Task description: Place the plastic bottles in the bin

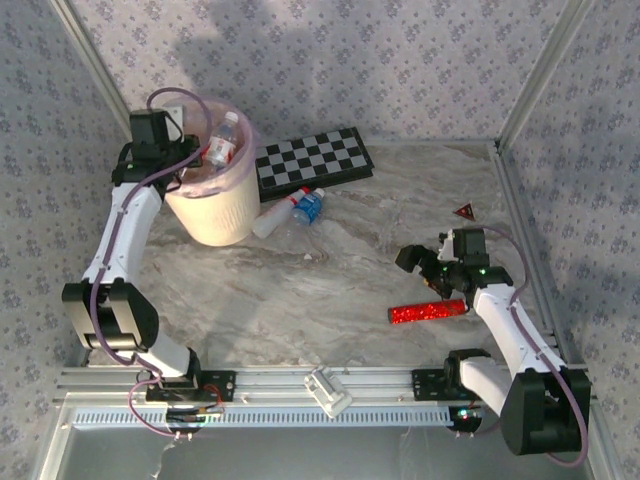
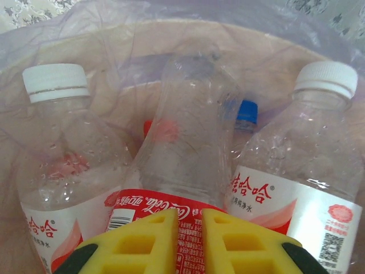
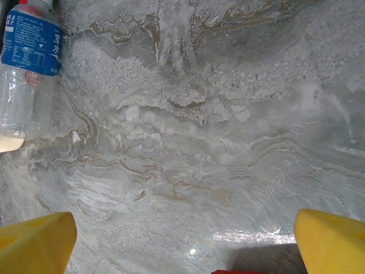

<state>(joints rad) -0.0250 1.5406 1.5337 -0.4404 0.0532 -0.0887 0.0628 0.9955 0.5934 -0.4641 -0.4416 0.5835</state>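
The cream-white bin (image 1: 215, 215) with its pink liner stands at the back left. My left gripper (image 1: 192, 165) hangs over its mouth. In the left wrist view the gripper (image 2: 191, 220) is nearly shut above a clear bottle with a red label (image 2: 188, 137), which points down into the bin. White-capped bottles (image 2: 57, 148) (image 2: 308, 154) stand either side of it, against the liner (image 2: 114, 34). Two more bottles (image 1: 276, 216) (image 1: 308, 207) lie on the table right of the bin. The blue-labelled one (image 3: 28, 51) is to the left of my open right gripper (image 3: 185, 228) (image 1: 415, 260).
A black-and-white checkerboard (image 1: 315, 160) lies behind the loose bottles. A red glittery tube (image 1: 428, 312) rests just below my right gripper, and a small red triangle (image 1: 464, 211) sits at the back right. Metal frame posts edge the marble table (image 1: 340, 270).
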